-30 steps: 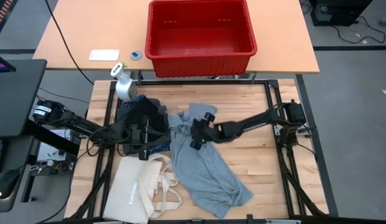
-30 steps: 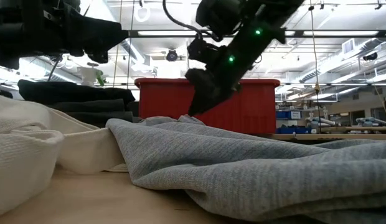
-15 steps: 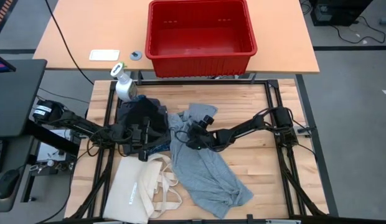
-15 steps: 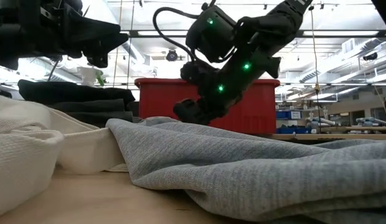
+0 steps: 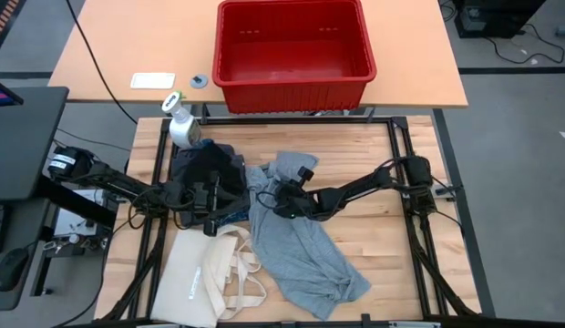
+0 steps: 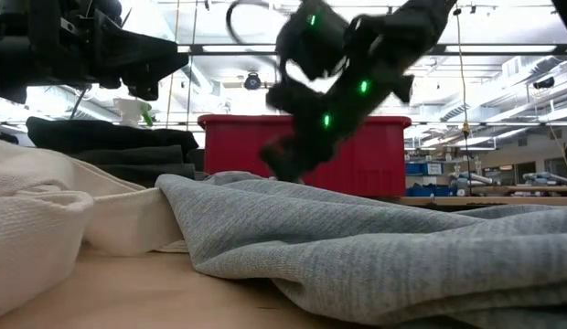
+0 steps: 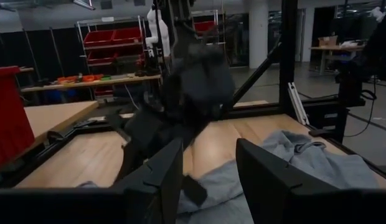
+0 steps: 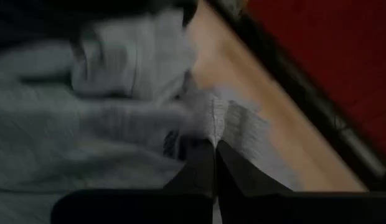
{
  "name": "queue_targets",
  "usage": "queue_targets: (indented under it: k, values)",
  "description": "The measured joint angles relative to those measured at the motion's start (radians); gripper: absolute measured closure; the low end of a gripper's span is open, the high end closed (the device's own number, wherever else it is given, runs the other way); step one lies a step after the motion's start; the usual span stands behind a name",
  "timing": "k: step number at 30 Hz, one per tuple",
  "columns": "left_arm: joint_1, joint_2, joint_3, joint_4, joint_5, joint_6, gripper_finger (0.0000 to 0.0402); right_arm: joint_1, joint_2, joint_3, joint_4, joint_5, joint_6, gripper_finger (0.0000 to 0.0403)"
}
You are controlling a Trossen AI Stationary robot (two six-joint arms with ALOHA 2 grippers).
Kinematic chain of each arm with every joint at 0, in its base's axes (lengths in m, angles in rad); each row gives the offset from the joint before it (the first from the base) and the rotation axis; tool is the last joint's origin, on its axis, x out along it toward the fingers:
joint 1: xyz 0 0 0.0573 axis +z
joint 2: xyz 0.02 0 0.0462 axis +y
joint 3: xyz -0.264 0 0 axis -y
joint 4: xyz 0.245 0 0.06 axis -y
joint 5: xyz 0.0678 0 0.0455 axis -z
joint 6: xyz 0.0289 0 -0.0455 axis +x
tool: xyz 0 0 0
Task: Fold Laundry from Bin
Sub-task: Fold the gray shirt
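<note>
**Ana:** Wooden slats make up the counter (image 5: 374, 237) under both arms, with a workshop of shelves behind it. Where is the right end effector (image 5: 281, 194)?

**Ben:** Low on the light grey garment (image 5: 301, 246), near its upper end. In the right wrist view its two dark fingers (image 8: 205, 168) are pressed together with a ridge of grey cloth pinched between them, so it has closed on the fabric.

**Ana:** And the left end effector (image 5: 210, 196)?

**Ben:** It hovers over the dark pile (image 5: 205, 178) just beside the grey piece. Its fingers (image 7: 159, 180) stand partly apart and nothing sits between them.

**Ana:** What lies further out?

**Ben:** A cream tote bag (image 5: 205, 278) touches the grey garment's near edge, and a spray bottle (image 5: 180, 123) stands at the counter's far left corner. The red bin (image 5: 293, 53) sits well apart on the table beyond, and it looks empty.

**Ana:** So which step is this?

**Ben:** I judge the laundry is already out of the bin, and the grey piece is being taken up for spreading or a first fold. The next move likely calls for a lift that keeps the pinch firm, without dragging the tote bag or the dark pile along.
</note>
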Motion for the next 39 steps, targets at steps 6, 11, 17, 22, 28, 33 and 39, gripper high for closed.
queue_targets:
  k: [6,11,17,22,28,33,39]
  values:
    - [0.0,0.0,0.0,-0.01,0.0,0.001,0.025,0.122,-0.202,0.0,-0.059,-0.098,-0.106,0.0396]
    - [0.0,0.0,0.0,-0.039,0.0,0.0,0.025,0.253,-0.392,0.0,-0.055,-0.614,-0.217,0.0396]
    - [0.0,0.0,0.002,-0.043,0.0,0.0,0.025,0.362,-0.465,0.001,-0.084,-0.961,-0.19,0.0396]
    - [0.0,0.0,0.074,-0.132,0.0,-0.006,0.025,0.449,-0.531,0.0,-0.133,-0.97,-0.092,0.0395]
    - [0.046,0.021,0.258,-0.465,0.001,-0.03,0.025,0.53,-0.572,0.001,-0.506,-0.795,0.421,0.0395]
    - [0.103,0.117,0.351,-0.551,0.001,-0.036,0.025,0.55,-0.552,0.0,-0.905,-0.783,0.923,0.0394]
    - [0.15,0.26,0.385,-0.558,0.003,-0.016,0.0248,0.587,-0.535,-0.007,-1.089,-0.957,1.179,0.0369]
